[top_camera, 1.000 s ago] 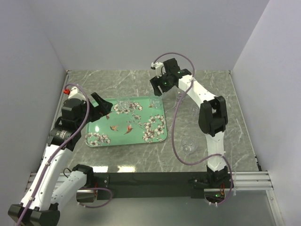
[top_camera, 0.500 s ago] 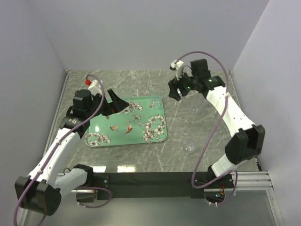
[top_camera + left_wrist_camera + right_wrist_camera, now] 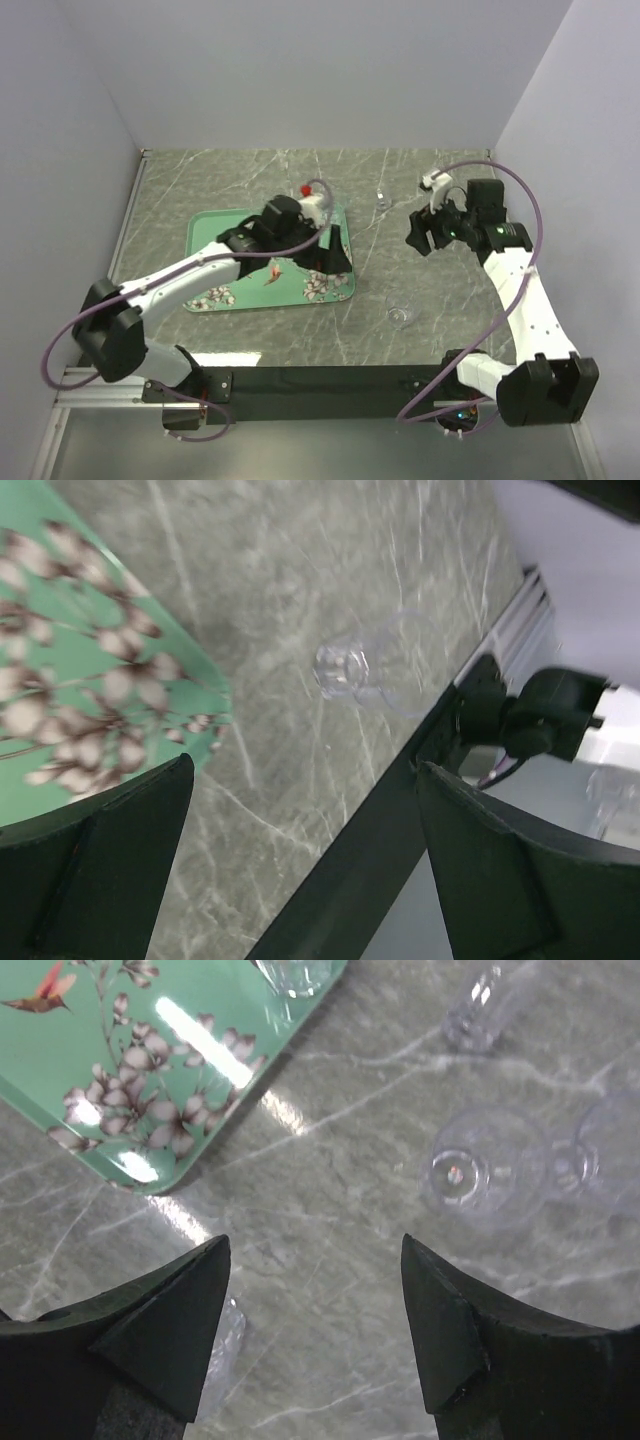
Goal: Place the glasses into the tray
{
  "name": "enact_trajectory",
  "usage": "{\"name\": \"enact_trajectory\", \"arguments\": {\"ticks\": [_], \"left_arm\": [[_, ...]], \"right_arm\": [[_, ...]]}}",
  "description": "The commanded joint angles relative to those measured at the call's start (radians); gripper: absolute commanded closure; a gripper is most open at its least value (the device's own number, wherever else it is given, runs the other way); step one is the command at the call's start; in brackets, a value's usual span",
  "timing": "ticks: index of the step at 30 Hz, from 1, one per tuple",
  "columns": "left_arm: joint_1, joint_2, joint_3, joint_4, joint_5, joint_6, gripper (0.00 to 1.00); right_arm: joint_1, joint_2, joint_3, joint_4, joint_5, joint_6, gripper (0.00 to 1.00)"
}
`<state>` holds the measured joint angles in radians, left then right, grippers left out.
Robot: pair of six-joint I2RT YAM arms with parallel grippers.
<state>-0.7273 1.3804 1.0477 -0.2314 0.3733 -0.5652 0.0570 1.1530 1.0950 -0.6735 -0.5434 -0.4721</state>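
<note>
Though glasses (image 3: 485, 1170) look clear (nearly invisible), tray (image 3: 90, 1045) mint-green

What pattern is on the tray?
The tray is mint green with white blossoms and a red-brown bird; best in right wrist view.

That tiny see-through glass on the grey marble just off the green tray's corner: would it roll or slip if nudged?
The small clear round glass looks light, so a nudge would probably skid or roll it across the glossy grey marble table. Its smooth, thin-looking transparent walls suggest it is slippery and fragile.
</note>
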Motion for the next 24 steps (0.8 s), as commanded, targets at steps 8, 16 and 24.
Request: {"name": "enact_trajectory", "arguments": {"ticks": [8, 16, 24], "left_arm": [[-0.26, 0.21, 0.178, -0.06, -0.166, 0.056, 0.01], [-0.339, 0.298, 0.238, -0.022, -0.28, -0.044, 0.01], [-0.394, 0.462, 0.376, -0.106, -0.37, -0.119, 0.09]], "right_arm": [[-0.166, -0.261, -0.199, 0.0, 0.011, 0.046, 0.24], [-0.209, -0.381, -0.273, -0.051, 0.066, 0.075, 0.24], [-0.212, -0.391, -0.271, -0.017, 0.049, 0.125, 0.24]]}}
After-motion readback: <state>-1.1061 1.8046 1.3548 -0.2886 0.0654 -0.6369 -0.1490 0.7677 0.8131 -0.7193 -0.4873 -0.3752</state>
